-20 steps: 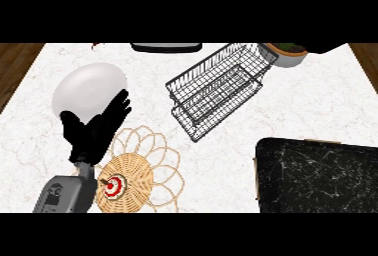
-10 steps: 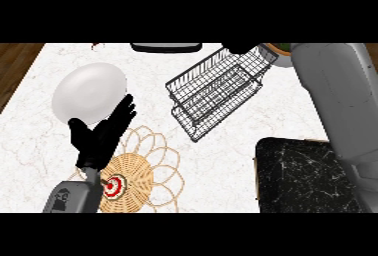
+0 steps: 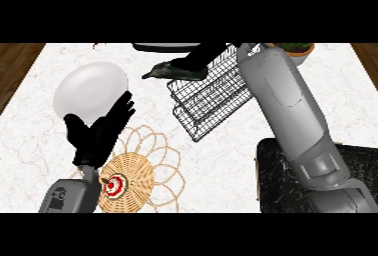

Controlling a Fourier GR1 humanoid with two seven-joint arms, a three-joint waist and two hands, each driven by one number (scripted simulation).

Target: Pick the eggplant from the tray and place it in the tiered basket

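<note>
Holds the eggplant (image 3: 171, 73) aloft at the far side of the scene, just past the far-left corner of the wire tiered basket (image 3: 214, 102). Shows the right hand (image 3: 203, 56) with fingers curled over the eggplant's right end, clamped on it, with the paler stem end poking out to the left. Brings the grey right forearm in from the near right, crossing over the dark tray (image 3: 284, 165) and the basket's right side. Leaves the eggplant well apart from that tray and not yet inside the basket.

Rests the left hand (image 3: 96, 135) at the near left, fingers straight and apart, pointing up in front of a white plate (image 3: 88, 87) and just beyond a woven mat (image 3: 136, 170) on the pale surface (image 3: 221, 162).

As for handling: likely a light to middling weight, stiff enough to keep its shape, with smooth glossy skin that may slide in a grasp. Probably not fragile, though prone to bruising if knocked on wire. Best taken across the thick middle of the body, not by the tapering stem end, to stop it from pivoting. With hold on one end, as appears here, expect the free end to droop or swing. Calls for lowering onto the basket's wires with the long axis along a tier, so as not to roll off the edge.
</note>
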